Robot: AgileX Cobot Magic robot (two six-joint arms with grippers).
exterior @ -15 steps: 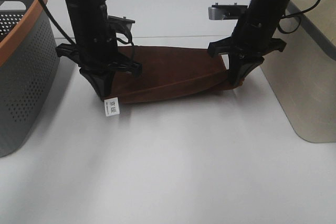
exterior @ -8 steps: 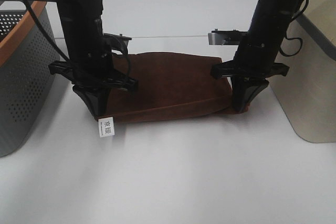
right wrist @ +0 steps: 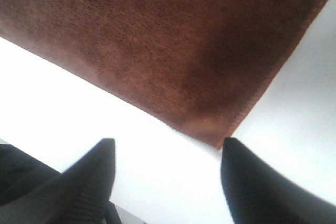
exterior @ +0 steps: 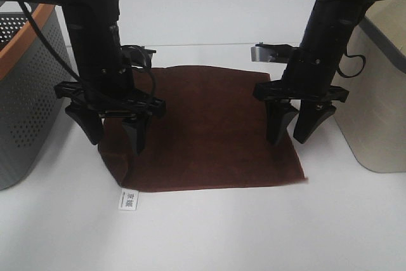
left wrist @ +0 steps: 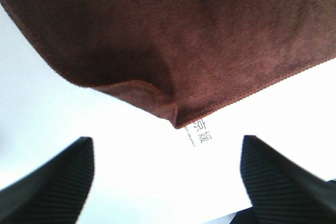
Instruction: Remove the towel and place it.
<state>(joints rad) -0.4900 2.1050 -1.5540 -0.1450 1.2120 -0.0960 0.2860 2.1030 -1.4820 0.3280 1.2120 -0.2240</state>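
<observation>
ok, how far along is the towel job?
Done: towel lies spread flat on the table. In hand: nothing; left gripper and right gripper hang open over it. Remaining: pull the arms away; maybe smooth the curled corner by the tag.

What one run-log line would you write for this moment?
towel: spread on table | left gripper: open, empty, above towel | right gripper: open, empty, above towel

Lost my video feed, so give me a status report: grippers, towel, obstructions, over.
Left gripper and right gripper open, empty. Towel spread flat on table, tag corner curled. Gray basket left, beige bin right, neither touching it.
</observation>
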